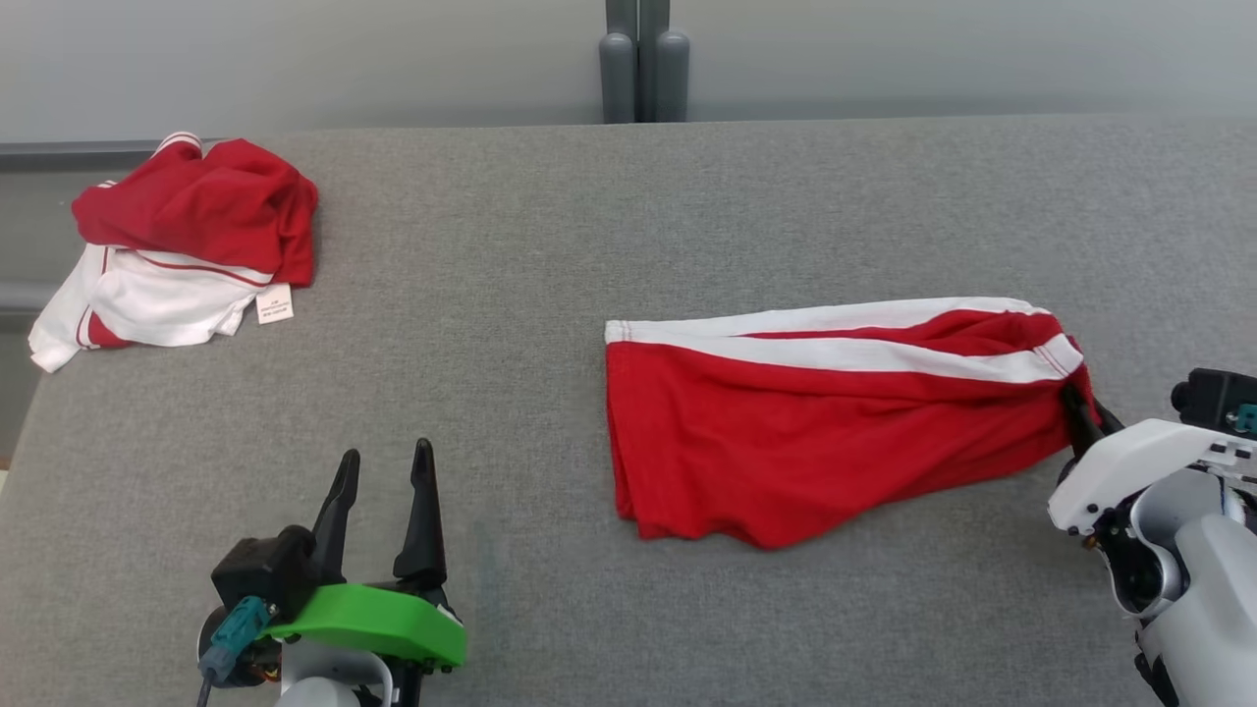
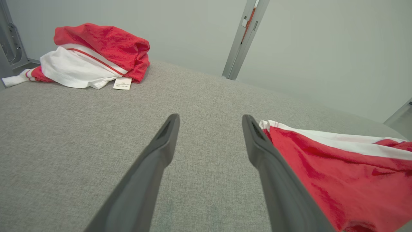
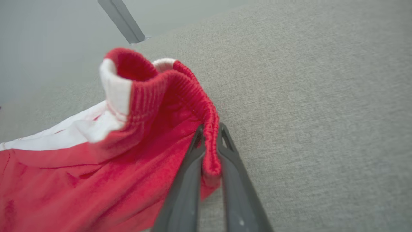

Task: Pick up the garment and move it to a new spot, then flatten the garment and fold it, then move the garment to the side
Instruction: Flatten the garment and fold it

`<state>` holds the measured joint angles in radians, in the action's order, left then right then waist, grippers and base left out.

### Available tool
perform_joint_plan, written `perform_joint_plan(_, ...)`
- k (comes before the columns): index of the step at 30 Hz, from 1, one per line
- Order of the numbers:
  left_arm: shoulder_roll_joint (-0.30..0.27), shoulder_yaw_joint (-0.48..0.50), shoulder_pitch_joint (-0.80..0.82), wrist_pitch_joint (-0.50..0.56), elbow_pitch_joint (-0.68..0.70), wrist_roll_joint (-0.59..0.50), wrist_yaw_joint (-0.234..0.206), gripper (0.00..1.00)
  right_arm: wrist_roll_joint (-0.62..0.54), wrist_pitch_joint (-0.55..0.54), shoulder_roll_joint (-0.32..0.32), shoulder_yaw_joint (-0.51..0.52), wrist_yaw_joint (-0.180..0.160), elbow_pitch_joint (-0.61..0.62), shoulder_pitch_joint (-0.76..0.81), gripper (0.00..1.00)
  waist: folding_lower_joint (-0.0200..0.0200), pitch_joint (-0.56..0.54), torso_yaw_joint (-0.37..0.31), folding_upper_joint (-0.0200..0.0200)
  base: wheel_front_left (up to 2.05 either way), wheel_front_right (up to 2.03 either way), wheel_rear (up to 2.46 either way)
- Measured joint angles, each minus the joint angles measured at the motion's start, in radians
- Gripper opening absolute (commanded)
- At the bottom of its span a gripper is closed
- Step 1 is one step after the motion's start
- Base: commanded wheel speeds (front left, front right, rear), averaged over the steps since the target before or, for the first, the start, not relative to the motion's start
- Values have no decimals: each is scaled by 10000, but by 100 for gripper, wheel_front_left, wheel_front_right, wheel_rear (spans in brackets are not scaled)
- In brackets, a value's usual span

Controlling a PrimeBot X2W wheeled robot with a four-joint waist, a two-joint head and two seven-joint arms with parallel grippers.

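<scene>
Red white-striped shorts [image 1: 805, 432] lie centre-right, open grey fabric tabletop [image 1: 530, 255] around. Right gripper [image 3: 210, 133], reaching from the right edge, pinches their waistband. Left gripper [image 1: 383, 471] sits lower left, fingers apart.

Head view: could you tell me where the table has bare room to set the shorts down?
The widest bare stretch of the grey table lies between the crumpled garment, far left, and the red shorts. Another runs behind the shorts to the far edge. It is crowded at right, where the right gripper grips the shorts.
</scene>
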<state>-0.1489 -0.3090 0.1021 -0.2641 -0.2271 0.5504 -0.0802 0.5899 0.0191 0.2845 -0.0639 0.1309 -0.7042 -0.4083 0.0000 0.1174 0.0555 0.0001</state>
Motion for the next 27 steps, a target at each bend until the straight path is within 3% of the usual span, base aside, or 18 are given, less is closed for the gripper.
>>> perform_joint_plan(9, 19, -102, -78, 0, -111, -31, 13, 100, 723, -359, -573, -21, -2, 1390, 491, 0, 0, -208, -220, 0, 0, 0, 0)
perform_joint_plan(20, 12, -184, -151, 35, -79, -25, 10, 100, 951, -853, -1225, -846, -4, 3542, 973, 0, 0, -450, 224, 0, 0, 0, 0)
perform_joint_plan(27, 17, -190, -150, 46, -44, 10, 8, 100, 685, -1068, -1802, -1695, -4, 3599, 835, 0, 0, -463, 595, 0, 0, 0, 0)
